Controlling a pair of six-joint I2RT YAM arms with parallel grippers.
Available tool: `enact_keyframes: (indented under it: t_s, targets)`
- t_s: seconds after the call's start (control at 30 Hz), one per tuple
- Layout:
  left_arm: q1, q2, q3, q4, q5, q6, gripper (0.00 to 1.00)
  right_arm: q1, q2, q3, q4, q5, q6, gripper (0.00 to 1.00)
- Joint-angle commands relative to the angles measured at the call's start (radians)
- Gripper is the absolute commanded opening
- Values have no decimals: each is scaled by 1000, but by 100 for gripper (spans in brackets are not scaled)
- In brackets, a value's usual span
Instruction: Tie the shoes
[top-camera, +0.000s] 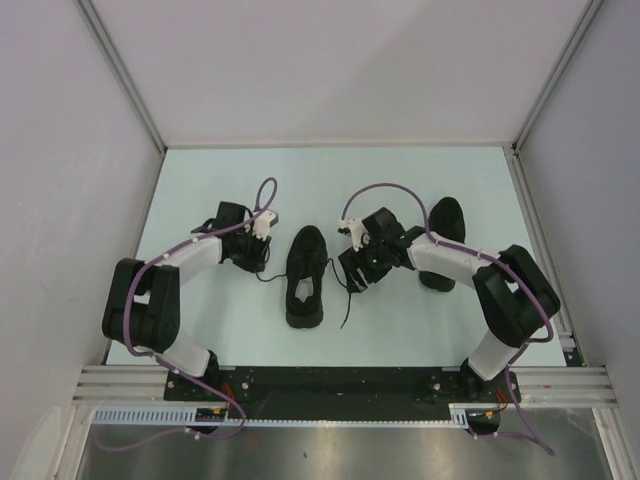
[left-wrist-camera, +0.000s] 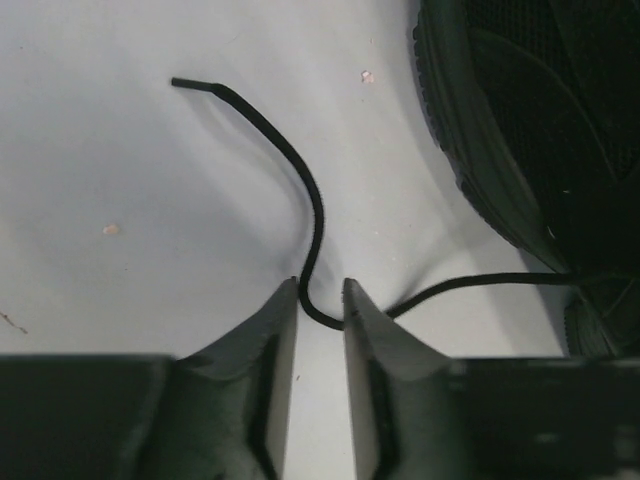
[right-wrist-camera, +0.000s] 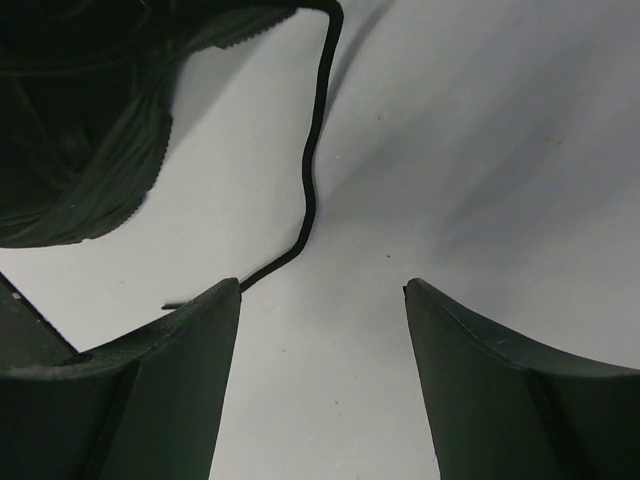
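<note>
Beside the shoe (top-camera: 305, 280), left fingers (left-wrist-camera: 265, 340) straddle a lace (left-wrist-camera: 318, 210), unclamped; right fingers (right-wrist-camera: 190, 350) gape empty. The lace looks limp, thin and slippery: pinch near its tip.

Our pale table and what lies on it

We see the table (top-camera: 200, 190) carrying a black sneaker (top-camera: 306, 275) near its middle. One thin lace (left-wrist-camera: 300, 190) curls loose over the surface on the sneaker's left, another lace (right-wrist-camera: 310, 170) trails on its right, a second black shoe (top-camera: 445, 225) lies farther right, and a few specks (left-wrist-camera: 111, 230) dot the top.
</note>
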Motion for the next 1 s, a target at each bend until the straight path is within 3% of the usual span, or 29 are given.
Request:
enact_keyframes:
  t_s: [0.0, 0.07, 0.1, 0.43, 0.53, 0.63, 0.97]
  targets:
    - [-6, 21, 27, 47, 18, -17, 21, 37, 38, -18, 78, 40, 39, 70]
    - [-6, 21, 30, 42, 34, -20, 3, 50, 60, -27, 94, 50, 39, 69]
    - [-5, 11, 31, 43, 35, -23, 0, 59, 67, -30, 97, 48, 58, 68]
    - [43, -294, -26, 45, 126, -2, 0, 73, 109, -84, 169, 114, 86, 51]
    - [43, -356, -49, 47, 137, 6, 0, 74, 118, -84, 180, 114, 86, 32]
    - [43, -385, -47, 33, 135, 9, 0, 74, 103, -84, 170, 106, 74, 0]
    - [43, -457, -52, 11, 144, 30, 0, 24, -106, -87, 143, 120, 66, 0]
